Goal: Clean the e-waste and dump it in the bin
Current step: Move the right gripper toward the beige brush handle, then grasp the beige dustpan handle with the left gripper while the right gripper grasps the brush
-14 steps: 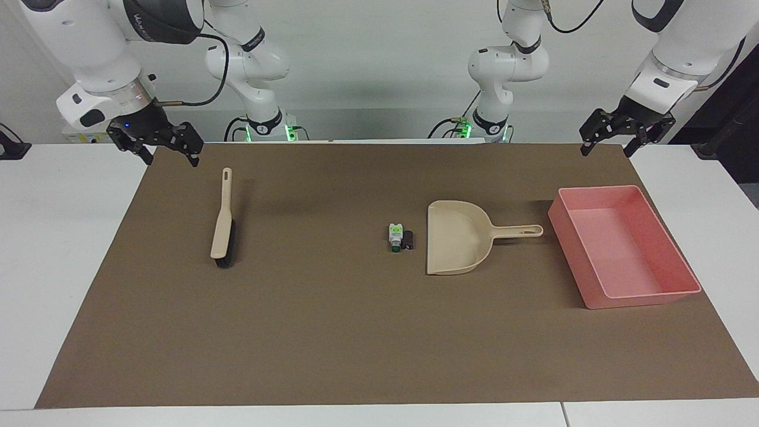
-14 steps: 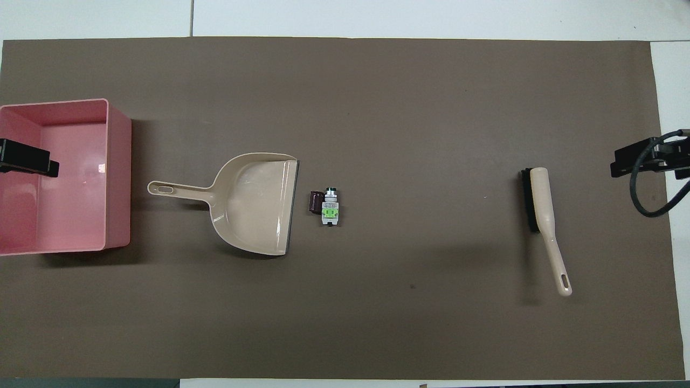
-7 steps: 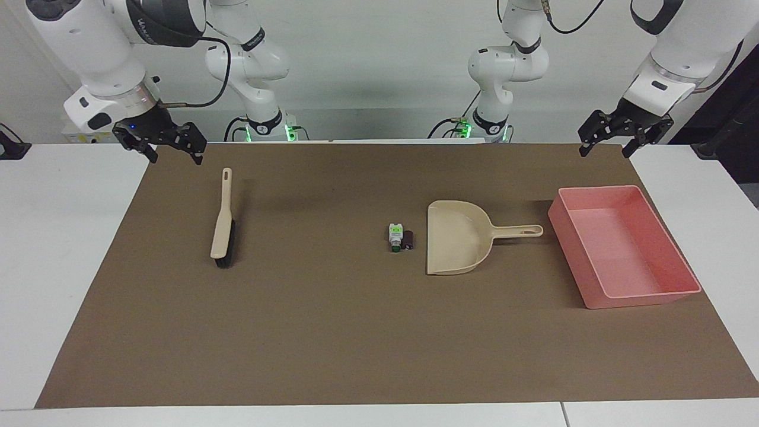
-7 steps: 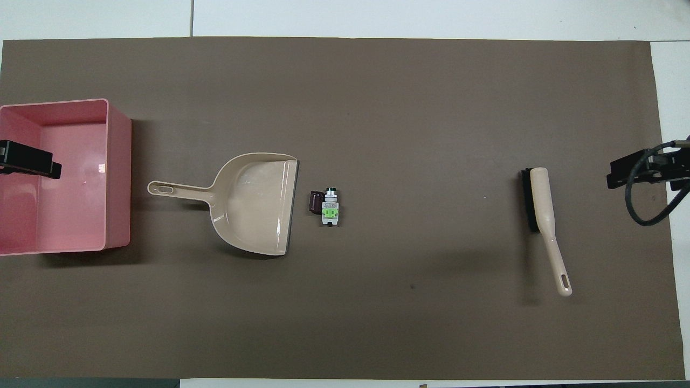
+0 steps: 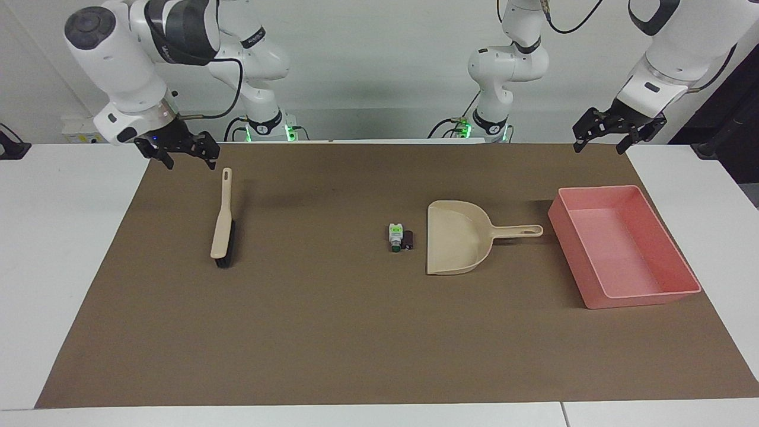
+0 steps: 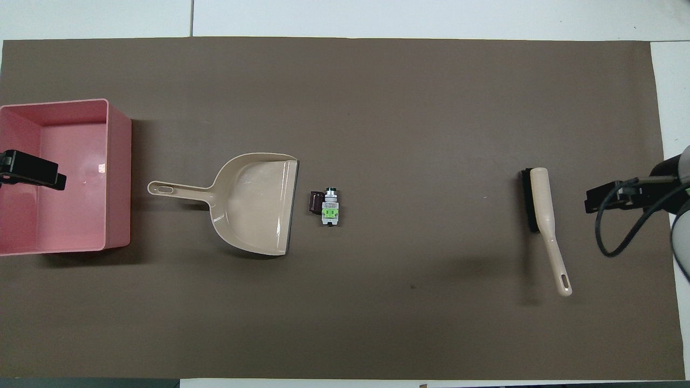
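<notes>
E-waste point(image 5: 400, 237) lies mid-mat just beside the dustpan's point(image 5: 456, 246) mouth, the pink bin point(image 5: 625, 246) toward my left arm's end. My left gripper point(image 5: 614, 127) and right gripper point(image 5: 178, 148) hang with fingers spread, holding nothing, the right high up near the brush's head.

On the mat point(image 5: 332, 332), the e-waste point(image 5: 400, 237) is set at centre. The dustpan point(image 5: 456, 244) is found just beside it at three o'clock in the facing view, the bin point(image 5: 628, 296) past that, the brush point(image 5: 222, 222) well apart at nine o'clock.
</notes>
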Action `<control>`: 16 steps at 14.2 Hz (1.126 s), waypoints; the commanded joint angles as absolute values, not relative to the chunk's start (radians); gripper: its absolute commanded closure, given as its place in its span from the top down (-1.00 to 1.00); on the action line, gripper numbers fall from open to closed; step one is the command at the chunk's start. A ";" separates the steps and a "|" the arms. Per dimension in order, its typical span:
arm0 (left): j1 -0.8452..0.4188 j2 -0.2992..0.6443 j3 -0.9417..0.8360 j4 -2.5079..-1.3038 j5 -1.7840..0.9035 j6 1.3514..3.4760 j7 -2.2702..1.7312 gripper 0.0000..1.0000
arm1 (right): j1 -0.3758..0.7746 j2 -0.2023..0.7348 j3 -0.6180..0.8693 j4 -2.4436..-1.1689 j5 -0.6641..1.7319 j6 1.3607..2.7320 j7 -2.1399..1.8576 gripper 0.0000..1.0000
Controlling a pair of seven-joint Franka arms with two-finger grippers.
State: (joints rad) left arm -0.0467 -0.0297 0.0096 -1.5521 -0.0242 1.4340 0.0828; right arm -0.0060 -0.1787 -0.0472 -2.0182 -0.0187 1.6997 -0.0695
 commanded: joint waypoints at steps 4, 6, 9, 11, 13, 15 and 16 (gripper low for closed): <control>-0.055 -0.055 0.008 -1.578 -0.009 1.474 0.401 0.96 | -0.048 -0.236 -0.051 -2.373 -0.003 1.986 -0.199 0.98; -0.058 -0.055 0.005 -1.580 -0.009 1.485 0.561 0.96 | -0.044 -0.219 -0.051 -2.423 -0.003 2.031 -0.201 0.98; -0.060 -0.052 -0.002 -1.598 -0.012 1.515 0.791 0.95 | -0.046 -0.218 -0.051 -2.468 -0.003 2.075 -0.204 0.88; -0.060 -0.052 -0.005 -1.621 -0.017 1.538 0.964 0.95 | -0.051 -0.212 -0.051 -2.490 -0.003 2.077 -0.207 0.83; -0.077 -0.052 -0.006 -1.658 -0.020 1.558 1.101 0.94 | -0.052 -0.209 -0.051 -2.508 -0.003 2.092 -0.207 0.72; -0.113 -0.058 -0.005 -1.724 -0.018 1.609 1.216 0.95 | -0.052 -0.204 -0.051 -2.510 -0.003 2.108 -0.210 0.61; -0.127 -0.057 -0.006 -1.744 -0.018 1.635 1.241 0.95 | -0.052 -0.206 -0.051 -2.511 -0.003 2.109 -0.212 0.54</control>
State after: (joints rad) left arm -0.0900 -0.0288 -0.0110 -1.6652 -0.0249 1.5700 1.1644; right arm -0.0340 -0.1997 -0.0566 -2.4960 -0.0187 2.0870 -0.1729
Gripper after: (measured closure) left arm 0.031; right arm 0.163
